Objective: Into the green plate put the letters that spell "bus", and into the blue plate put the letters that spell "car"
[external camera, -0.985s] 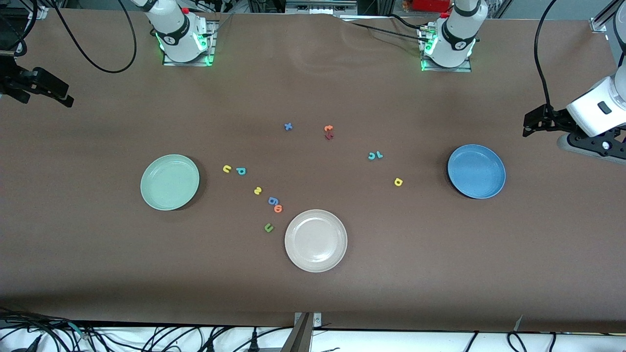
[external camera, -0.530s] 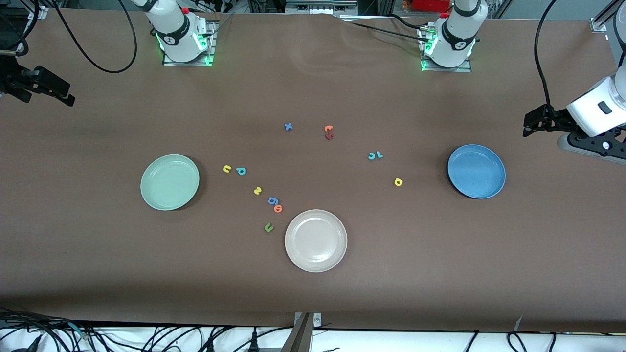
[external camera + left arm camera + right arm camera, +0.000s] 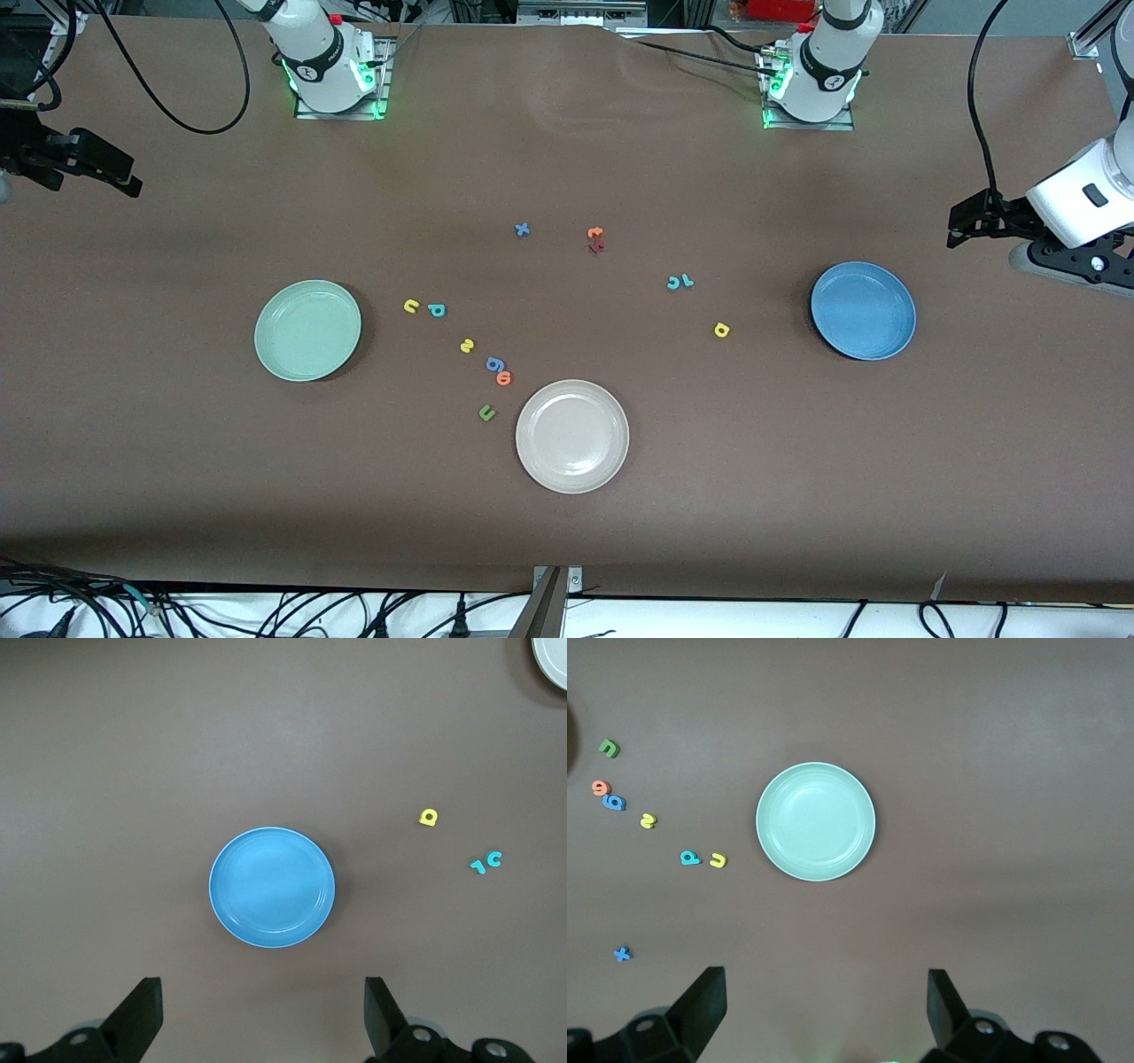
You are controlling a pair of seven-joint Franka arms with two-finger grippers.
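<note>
Nothing sorted yet: round mint-green plate (image 3: pixel 307 330) and round blue plate (image 3: pixel 863 310) bare, foam "bus" letters (image 3: pixel 436 310) and "car" letters (image 3: pixel 679 282) loose between them, left gripper (image 3: pixel 263 1020) and right gripper (image 3: pixel 824 1014) high, jaws apart; next, descent onto one letter.

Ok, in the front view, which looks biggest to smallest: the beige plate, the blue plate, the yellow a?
1. beige plate, slightly bigger-looking, though nearer the camera, so unsure
2. blue plate
3. yellow a, by far smallest
</note>
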